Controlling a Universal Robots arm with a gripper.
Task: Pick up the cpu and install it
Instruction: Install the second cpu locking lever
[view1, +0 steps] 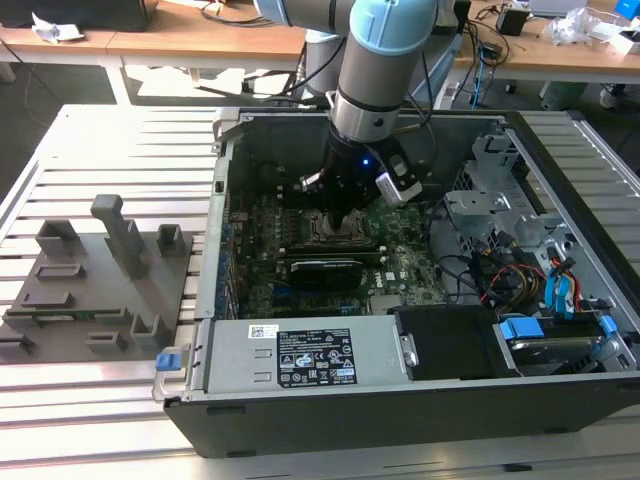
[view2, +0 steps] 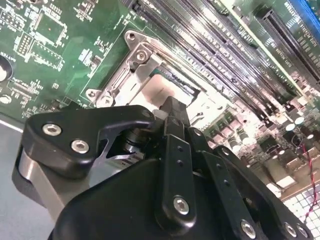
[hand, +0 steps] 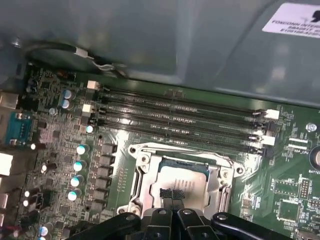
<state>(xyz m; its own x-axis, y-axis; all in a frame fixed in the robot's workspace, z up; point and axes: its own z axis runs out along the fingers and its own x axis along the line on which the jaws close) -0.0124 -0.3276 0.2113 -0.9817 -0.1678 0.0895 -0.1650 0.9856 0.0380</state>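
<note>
The cpu (hand: 189, 174) is a pale silvery square lying flat inside the metal-rimmed socket frame (hand: 141, 167) on the green motherboard. In the second wrist view the cpu (view2: 156, 93) shows just beyond the black fingertips (view2: 172, 111). My gripper (hand: 173, 199) hangs straight over the socket, its two fingers drawn together, their tips at or just above the chip's top near one edge. Nothing is held between them. In the exterior view the gripper (view1: 345, 222) reaches down into the open computer case (view1: 400, 400) above the socket.
Memory slots (hand: 180, 117) run beside the socket, and capacitors (hand: 77, 165) stand on its other side. A black card (view1: 325, 270) lies near the socket. Drive cages and cables (view1: 520, 270) fill the exterior view's right of the case. Grey fixture blocks (view1: 100, 290) stand outside at the exterior view's left.
</note>
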